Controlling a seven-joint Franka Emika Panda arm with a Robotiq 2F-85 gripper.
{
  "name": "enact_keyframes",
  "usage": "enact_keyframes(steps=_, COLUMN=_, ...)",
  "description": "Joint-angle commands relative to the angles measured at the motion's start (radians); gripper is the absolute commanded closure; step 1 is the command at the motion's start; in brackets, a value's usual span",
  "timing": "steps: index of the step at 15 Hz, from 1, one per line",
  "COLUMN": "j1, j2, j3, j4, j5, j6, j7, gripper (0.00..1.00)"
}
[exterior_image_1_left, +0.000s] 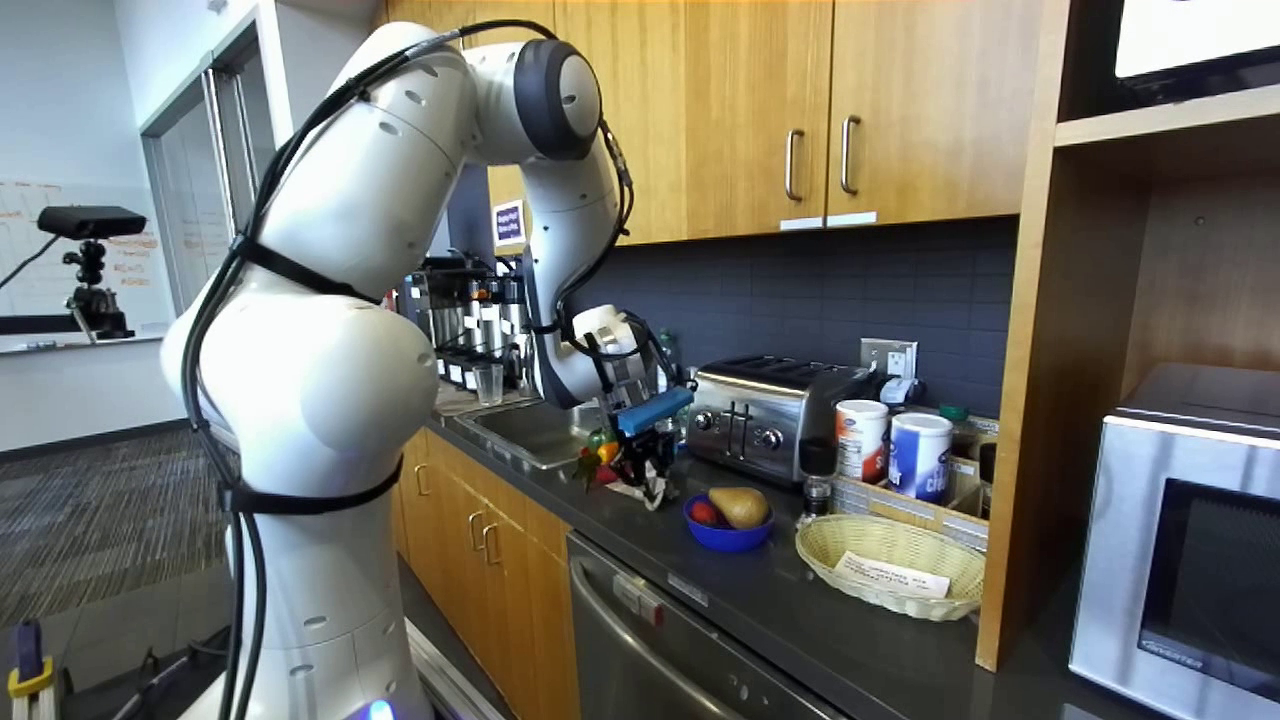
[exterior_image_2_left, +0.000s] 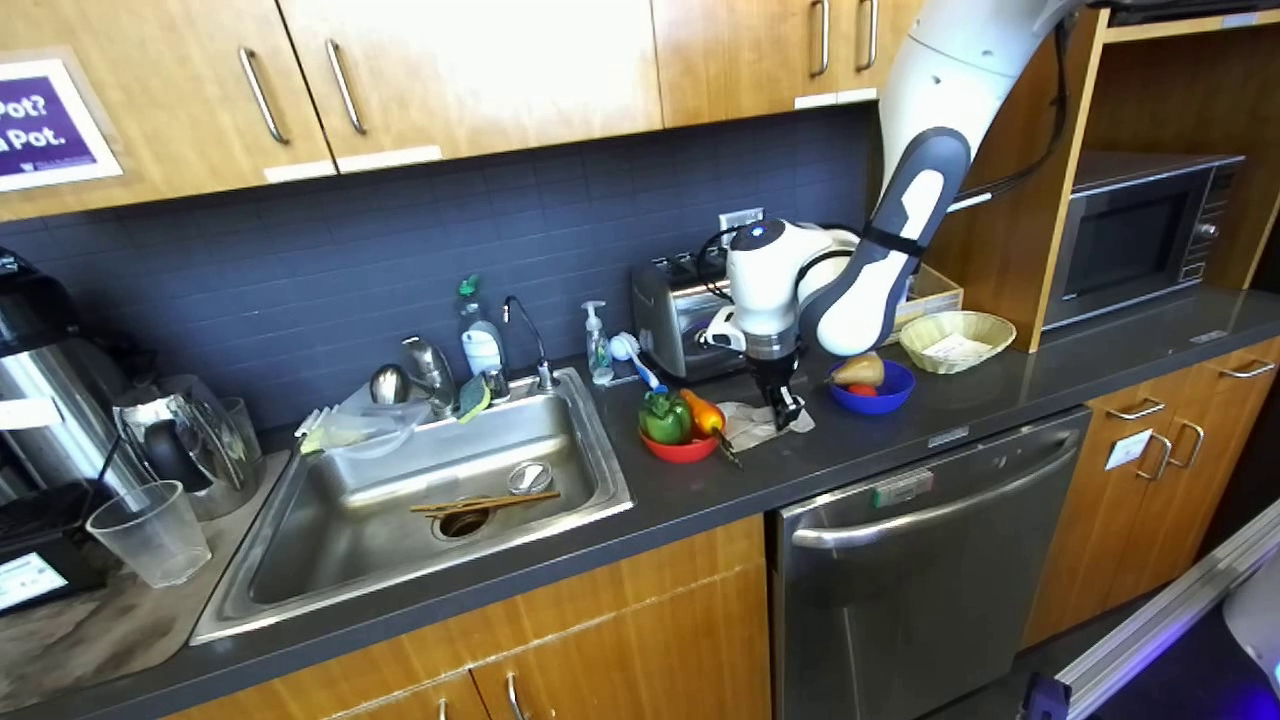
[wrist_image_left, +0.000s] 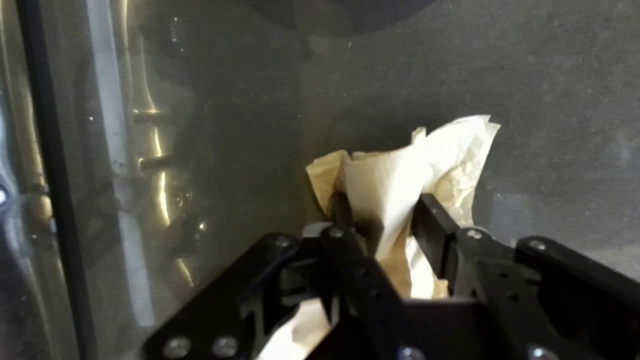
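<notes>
Black two-finger gripper (wrist_image_left: 384, 212) down at the dark grey countertop (exterior_image_2_left: 690, 492); fingers fairly narrow, crumpled beige paper (wrist_image_left: 400, 170) bunched between them. Cannot tell whether it is clamped firmly. Paper position: on the countertop, between a round red bowl (exterior_image_2_left: 680, 453) and a round blue bowl (exterior_image_2_left: 873, 404). Red bowl: glossy green pepper (exterior_image_2_left: 664, 420), elongated orange vegetable (exterior_image_2_left: 704, 412). Blue bowl: yellow-brown pear (exterior_image_1_left: 742, 506), round red fruit (exterior_image_1_left: 705, 513). Silver-and-black metal toaster (exterior_image_1_left: 745, 420) behind.
</notes>
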Motion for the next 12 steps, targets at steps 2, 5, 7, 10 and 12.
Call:
enact_keyframes(steps=2, j1=0.008, j2=0.035, j3=-0.025, j4=-0.022, j5=-0.017, j6=0.039, j7=0.066, gripper=0.24)
enact_keyframes(steps=5, j1=0.019, j2=0.018, j3=-0.035, j4=-0.037, j5=-0.022, j6=0.039, j7=0.118, gripper=0.05)
enact_keyframes(steps=7, j1=0.033, j2=0.003, j3=-0.038, j4=-0.05, j5=-0.024, j6=0.035, j7=0.155, gripper=0.0)
enact_keyframes(steps=10, j1=0.047, j2=-0.009, j3=-0.03, j4=-0.065, j5=-0.024, j6=0.037, j7=0.18, gripper=0.0)
enact_keyframes(steps=12, j1=0.06, j2=-0.013, j3=-0.026, j4=-0.07, j5=-0.026, j6=0.036, j7=0.189, gripper=0.0)
